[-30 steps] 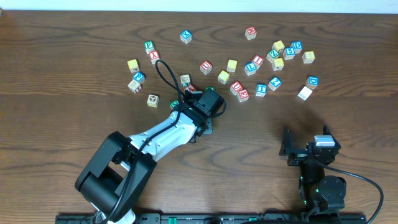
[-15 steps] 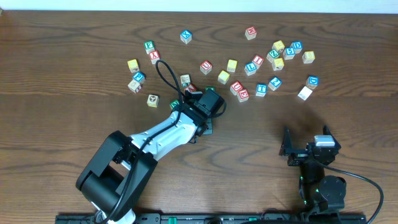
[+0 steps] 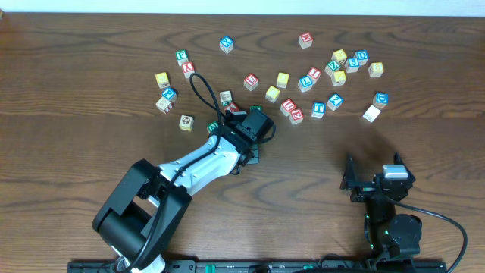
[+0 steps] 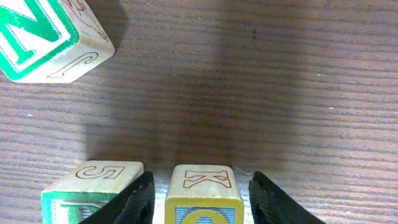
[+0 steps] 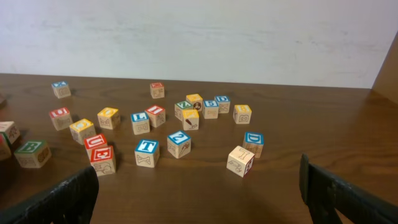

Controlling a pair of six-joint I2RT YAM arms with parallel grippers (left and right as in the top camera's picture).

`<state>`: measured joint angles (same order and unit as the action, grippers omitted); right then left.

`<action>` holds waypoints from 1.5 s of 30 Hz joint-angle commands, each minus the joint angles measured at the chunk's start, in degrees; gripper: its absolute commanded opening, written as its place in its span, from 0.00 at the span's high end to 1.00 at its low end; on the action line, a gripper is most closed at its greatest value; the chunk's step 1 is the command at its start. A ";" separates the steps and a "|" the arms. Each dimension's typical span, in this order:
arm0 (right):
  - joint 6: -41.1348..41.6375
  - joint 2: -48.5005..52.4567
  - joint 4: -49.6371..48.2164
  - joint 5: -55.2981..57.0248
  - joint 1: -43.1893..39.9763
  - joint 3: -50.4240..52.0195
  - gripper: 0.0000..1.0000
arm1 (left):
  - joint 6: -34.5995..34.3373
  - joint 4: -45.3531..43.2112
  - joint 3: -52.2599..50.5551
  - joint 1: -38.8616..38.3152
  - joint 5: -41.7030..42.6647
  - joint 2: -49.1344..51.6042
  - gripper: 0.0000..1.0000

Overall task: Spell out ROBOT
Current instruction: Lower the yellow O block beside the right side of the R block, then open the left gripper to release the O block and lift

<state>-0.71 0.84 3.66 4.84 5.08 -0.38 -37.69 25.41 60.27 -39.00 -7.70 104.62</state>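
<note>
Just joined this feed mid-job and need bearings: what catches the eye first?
The left gripper stands open astride a yellow-faced cube with K on one side, mid-table, a green-faced cube just outside one finger. Loose letter cubes scatter across the far side; the right gripper sits open and empty, near right.

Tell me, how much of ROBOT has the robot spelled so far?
Just begun. A green-faced cube and a yellow-faced cube sit side by side on the table, the yellow one between the open fingers of the left pincer. The blue T and green B lie further off, not yet fetched. The right pincer hangs open, empty.
</note>
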 commanded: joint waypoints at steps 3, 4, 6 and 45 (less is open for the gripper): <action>-0.66 -0.20 0.22 -0.09 -0.37 0.07 0.01 | 1.49 -0.04 1.53 0.09 -0.94 0.15 0.52; -0.66 -0.20 0.22 -0.07 -0.37 0.07 0.01 | 1.66 -0.02 1.81 0.09 -0.92 0.15 0.52; -0.66 -0.20 0.22 -0.07 -0.37 0.07 0.01 | 2.08 -0.02 2.47 0.09 -0.94 0.15 0.52; -0.66 -0.20 0.22 -0.09 -0.37 0.07 0.01 | 6.99 1.25 3.37 -0.83 6.21 -13.70 0.85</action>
<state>-0.71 0.84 3.66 4.86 5.08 -0.38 -31.09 26.57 62.41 -39.16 -4.51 89.80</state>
